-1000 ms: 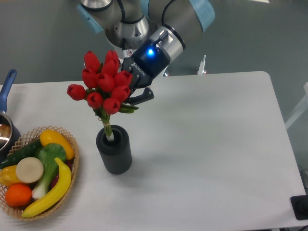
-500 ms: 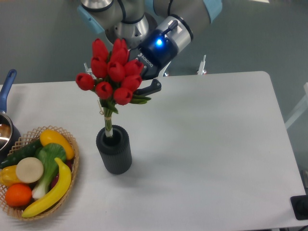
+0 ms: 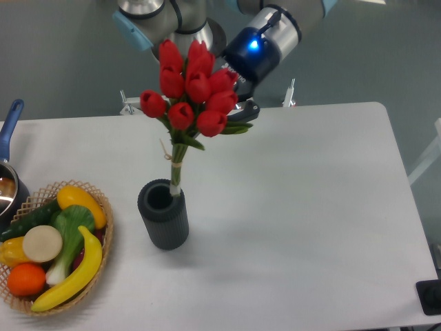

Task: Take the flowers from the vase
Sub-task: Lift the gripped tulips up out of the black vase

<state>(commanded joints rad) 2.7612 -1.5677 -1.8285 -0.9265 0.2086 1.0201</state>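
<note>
Nearest the camera, at about eight o'clock on the table (image 3: 310, 227), sits one wicker basket (image 3: 103, 238) of fruit and vegetables: I count one yellow banana, one orange, one pale round slice, one green leafy vegetable, one dark green cucumber and two yellow peppers. Just beyond it, toward nine o'clock at the table's edge, one pot with a blue handle (image 3: 9, 127) is cut off by the frame. Right of the basket, near the table's middle-left, stands the one vase (image 3: 164, 215), short, dark grey-black, cylindrical, ribbed vertically, its round mouth open and dark. The flowers (image 3: 193, 89) are one bunch lifted above and toward one o'clock of the vase: about eight red tulip buds, closed and glossy, with a few green leaves spreading at their base. The thin pale-green stems (image 3: 177, 169) are bound together with a light tie and slant down to seven o'clock, their lower end at the vase's rim on its right side; whether it is clear of the mouth I cannot tell. Behind the buds, at twelve o'clock, the one gripper (image 3: 238, 110) with a blue light on its body reaches down from the arm; its dark fingers are mostly hidden by the blooms and leaves, so I cannot tell whether they are pressed together on the bunch.
</note>
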